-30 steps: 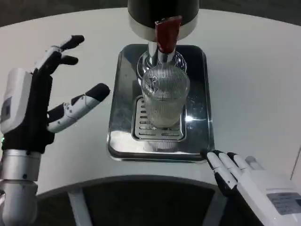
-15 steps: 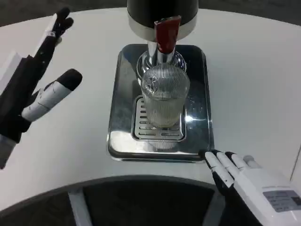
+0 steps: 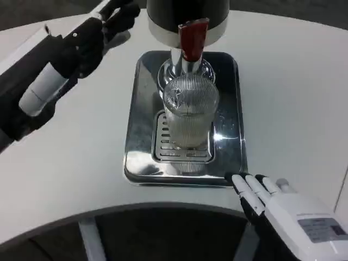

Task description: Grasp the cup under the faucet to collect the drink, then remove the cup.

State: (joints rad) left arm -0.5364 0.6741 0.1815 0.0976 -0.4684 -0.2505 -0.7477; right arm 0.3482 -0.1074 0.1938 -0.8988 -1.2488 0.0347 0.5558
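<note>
Left robot hand [image 3: 81, 46] raised, holding nothing, right robot hand [image 3: 283, 209] flat, label unreadable, ribbed cup [image 3: 189, 111] under faucet [image 3: 192, 41]

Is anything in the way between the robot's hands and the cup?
Nothing visible blocks the way. The left hand is raised up to the left of the dispenser, with bare table between it and the cup. The right hand hovers near the tray's front corner.

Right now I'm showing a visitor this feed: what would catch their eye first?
The ribbed clear cup stands on the grate of the shiny metal drip tray, directly below the red tap lever of the dark dispenser. The left hand is raised at upper left, near the dispenser; the right hand hovers by the tray's front corner.
</note>
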